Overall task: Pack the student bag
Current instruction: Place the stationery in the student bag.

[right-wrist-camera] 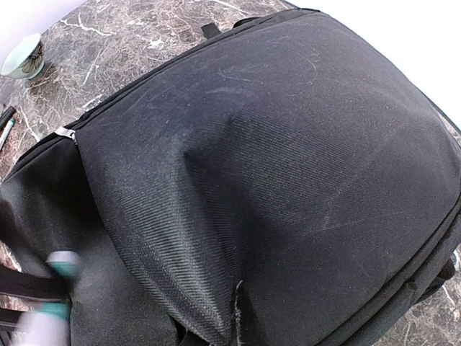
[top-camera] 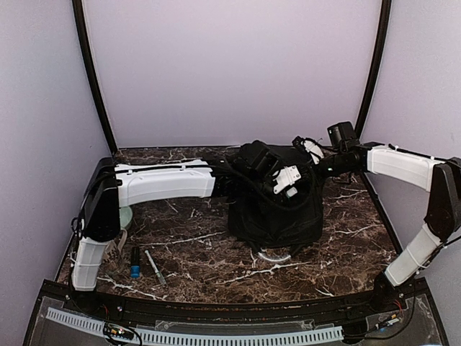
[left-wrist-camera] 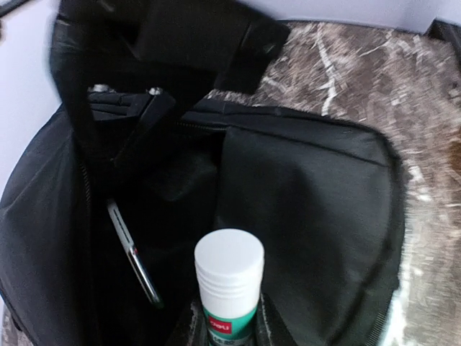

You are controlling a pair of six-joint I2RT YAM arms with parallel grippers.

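The black student bag (top-camera: pixel 277 209) is seen open at the far middle of the marbled surface (top-camera: pixel 187 238). A white-capped glue stick (left-wrist-camera: pixel 229 267) is gripped over its mouth by the left end effector (left-wrist-camera: pixel 229 324). The right end effector (top-camera: pixel 310 149) is closed at its top edge.

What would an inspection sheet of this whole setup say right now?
Surface: brown marbled tabletop; no spills seen.
Job's things: student bag open, mid-table; glue stick above its opening.
Clutter: small bowl, pen and blue-capped item on the left side.
Grippers: left gripper shut on glue stick; right gripper shut at the bag's top, what it pinches unclear.
Cables: loose wires along the near edge.
Surroundings: pale walls, black curved poles.
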